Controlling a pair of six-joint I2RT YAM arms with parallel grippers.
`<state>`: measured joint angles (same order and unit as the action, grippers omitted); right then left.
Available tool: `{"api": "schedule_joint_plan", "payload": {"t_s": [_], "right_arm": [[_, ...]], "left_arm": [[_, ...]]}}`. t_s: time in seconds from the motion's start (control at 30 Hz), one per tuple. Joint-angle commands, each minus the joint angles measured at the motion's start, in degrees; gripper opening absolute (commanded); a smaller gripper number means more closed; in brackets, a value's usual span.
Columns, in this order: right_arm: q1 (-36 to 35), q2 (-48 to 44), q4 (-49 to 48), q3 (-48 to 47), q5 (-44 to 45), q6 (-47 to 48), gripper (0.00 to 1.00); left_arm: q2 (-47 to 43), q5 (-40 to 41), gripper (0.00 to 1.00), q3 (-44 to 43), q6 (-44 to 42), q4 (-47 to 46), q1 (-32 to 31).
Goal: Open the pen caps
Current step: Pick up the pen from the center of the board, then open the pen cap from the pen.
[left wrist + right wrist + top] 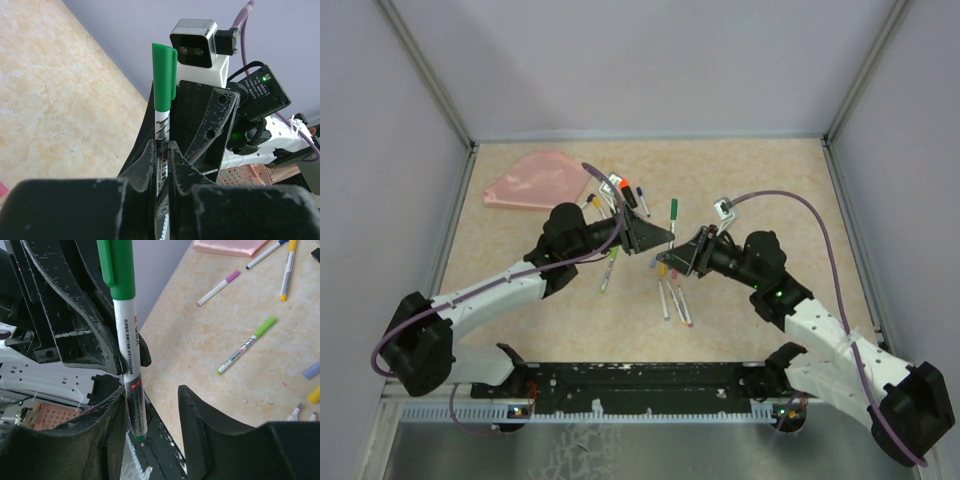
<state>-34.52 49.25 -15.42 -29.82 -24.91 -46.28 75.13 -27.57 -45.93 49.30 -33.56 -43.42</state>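
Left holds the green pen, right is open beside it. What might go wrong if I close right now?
1. The right end effector brackets the tail of the barrel, far from the green cap; closing would likely grab barrel, not cap.
2. The barrel hugs one finger, off centre, so closing may twist it in the left end effector.

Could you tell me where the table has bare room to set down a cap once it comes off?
Far right of the table, between the right arm and the far wall, is widest. Another patch lies near centre, between both arms, short of the loose pens. The middle is crowded with pens; the pouch fills the far left.
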Motion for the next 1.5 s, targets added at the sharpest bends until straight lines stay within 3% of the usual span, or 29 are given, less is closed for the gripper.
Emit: {"api": "schedule_joint_plan", "payload": {"t_s": [0.0, 0.1, 0.27, 0.37, 0.57, 0.77, 1.03, 1.47], "right_arm": [[-0.6, 0.1, -3.5, -3.2, 0.0, 0.1, 0.41], [-0.5, 0.1, -3.5, -3.2, 0.0, 0.1, 0.32], [-0.5, 0.5, -3.9, -3.2, -0.9, 0.2, 0.0], [-0.5, 0.5, -4.3, -3.0, -1.5, 0.1, 0.0], [-0.5, 0.4, -4.7, -2.9, -3.6, 0.6, 0.0], [-0.5, 2.0, -6.6, -3.4, -10.2, 1.0, 0.0], [-0.5, 2.4, -7.6, -3.7, -12.7, 0.9, 0.0], [-0.6, 3.1, -8.0, -3.8, -13.1, 0.8, 0.0]], "left_arm": [[0.2, 0.5, 0.0, -0.5, 0.1, -2.7, -0.3], [0.2, 0.5, 0.0, -0.4, 0.0, -2.6, -0.4], [-0.2, 1.1, 0.05, -0.8, -0.7, -1.6, -0.4], [-1.1, 2.5, 0.17, -1.2, -2.2, -0.1, -0.3], [-5.5, 6.8, 0.61, -1.3, -3.9, 3.8, 1.8], [-8.0, 3.7, 0.82, -2.1, -1.3, 4.2, 7.8], [-3.6, -6.8, 0.84, -8.5, 0.1, 7.0, 11.1], [1.0, -12.0, 0.77, -9.2, 4.6, 4.1, 10.0]]}}
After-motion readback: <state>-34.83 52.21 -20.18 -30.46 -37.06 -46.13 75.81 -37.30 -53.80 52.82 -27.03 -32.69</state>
